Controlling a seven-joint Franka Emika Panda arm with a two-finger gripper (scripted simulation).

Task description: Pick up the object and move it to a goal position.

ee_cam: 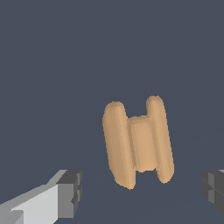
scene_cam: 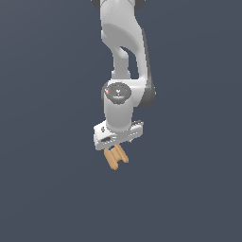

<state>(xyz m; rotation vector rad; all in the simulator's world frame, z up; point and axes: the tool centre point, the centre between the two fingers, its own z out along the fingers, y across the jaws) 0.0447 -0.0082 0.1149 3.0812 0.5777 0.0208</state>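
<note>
Now we are hovering our pincer (ee_cam: 140, 192), jaws apart, over the object (ee_cam: 138, 142); descent and clamping seem next.

Bare simulated scene
A flat, uniform slate-blue backdrop (scene_cam: 42, 118) surrounds the smooth-rendered white arm (scene_cam: 124, 56); no room features.

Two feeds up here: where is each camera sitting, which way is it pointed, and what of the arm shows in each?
Exterior view: off the arm, exact position unknown, facing the white arm, which hangs down over plain dark ground, with the gripper above the tan-orange object.
Wrist view: on the wrist, looking out past two dark fingertips spread wide at the frame edges, object between them, untouched.
Shared: the object and the gripper.
</note>
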